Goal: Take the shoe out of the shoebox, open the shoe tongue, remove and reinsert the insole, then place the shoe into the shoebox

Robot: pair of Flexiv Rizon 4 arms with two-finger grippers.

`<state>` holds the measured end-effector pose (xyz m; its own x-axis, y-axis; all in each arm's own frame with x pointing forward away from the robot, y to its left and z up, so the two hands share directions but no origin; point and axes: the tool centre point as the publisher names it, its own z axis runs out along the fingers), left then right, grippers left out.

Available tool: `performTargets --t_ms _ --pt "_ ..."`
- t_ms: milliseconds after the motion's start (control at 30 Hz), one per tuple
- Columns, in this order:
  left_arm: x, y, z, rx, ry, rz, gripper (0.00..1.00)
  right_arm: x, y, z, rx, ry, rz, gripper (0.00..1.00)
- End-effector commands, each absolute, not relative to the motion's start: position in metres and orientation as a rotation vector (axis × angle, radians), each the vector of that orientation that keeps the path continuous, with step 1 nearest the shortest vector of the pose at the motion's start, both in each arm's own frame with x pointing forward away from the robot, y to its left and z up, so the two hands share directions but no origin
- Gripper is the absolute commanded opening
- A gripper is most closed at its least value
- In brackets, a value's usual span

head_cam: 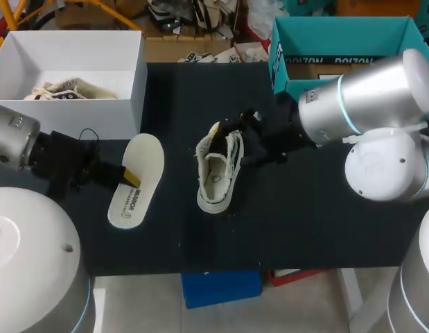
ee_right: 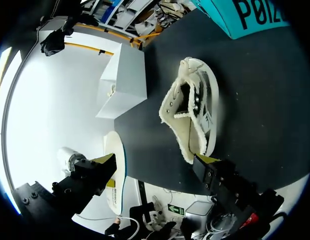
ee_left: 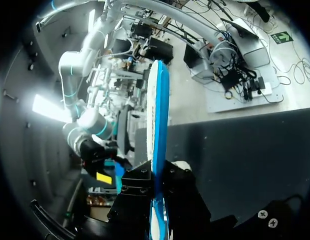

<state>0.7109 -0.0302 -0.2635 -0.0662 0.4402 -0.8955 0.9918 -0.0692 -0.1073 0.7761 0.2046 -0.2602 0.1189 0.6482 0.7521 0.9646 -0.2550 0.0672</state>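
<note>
**Head view, read left to right.** The white shoebox (head_cam: 96,119) stands at the tabletop's (head_cam: 325,229) 10 o'clock corner, with a second shoe (head_cam: 58,90) inside. Just off the box's 6 o'clock wall, the left pincer (head_cam: 129,175) is clenched on the insole (head_cam: 136,182) at its 9 o'clock edge. In the left wrist view the insole appears edge-on, pinched from both sides. Whether it rests on the tabletop cannot be told.

A strip of dark tabletop separates the insole from the shoe (head_cam: 220,173). The shoe lies mid-table with its opening up and its long axis running 12 to 6 o'clock, well short of the 6 o'clock edge.

The right pincer (head_cam: 247,139) sits at the shoe's 2 o'clock and is released. In its wrist view the fingers (ee_right: 211,162) stand wide apart, and the shoe's near end is just beside one tip.

A teal box (head_cam: 325,31) occupies the 1 o'clock edge.
</note>
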Motion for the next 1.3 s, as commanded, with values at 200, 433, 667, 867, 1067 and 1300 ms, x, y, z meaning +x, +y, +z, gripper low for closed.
performTargets --t_ms 200,433,667,867,1067,1300 --pt "0.706 -0.027 -0.264 1.578 1.56 -1.105 0.0 0.776 0.207 -0.258 -1.999 -1.583 -0.917 1.0" --pt "0.702 -0.03 -0.264 1.595 1.524 -1.124 0.0 0.785 0.219 -0.263 -1.847 -2.139 -0.702 1.0" --pt "0.702 -0.032 -0.265 1.6 1.521 -1.137 0.0 0.786 0.227 -0.269 -1.702 -2.536 -0.468 1.0" --pt "0.702 -0.033 -0.267 1.607 1.528 -1.142 0.0 0.786 0.227 -0.269 -1.702 -2.536 -0.468 1.0" --pt "0.703 -0.033 -0.267 1.623 1.529 -1.143 0.0 0.786 0.227 -0.269 -1.702 -2.536 -0.468 1.0" --pt "0.704 -0.034 -0.268 1.625 1.528 -1.145 0.0 0.788 0.229 -0.268 -1.7 -2.648 -0.374 1.0"
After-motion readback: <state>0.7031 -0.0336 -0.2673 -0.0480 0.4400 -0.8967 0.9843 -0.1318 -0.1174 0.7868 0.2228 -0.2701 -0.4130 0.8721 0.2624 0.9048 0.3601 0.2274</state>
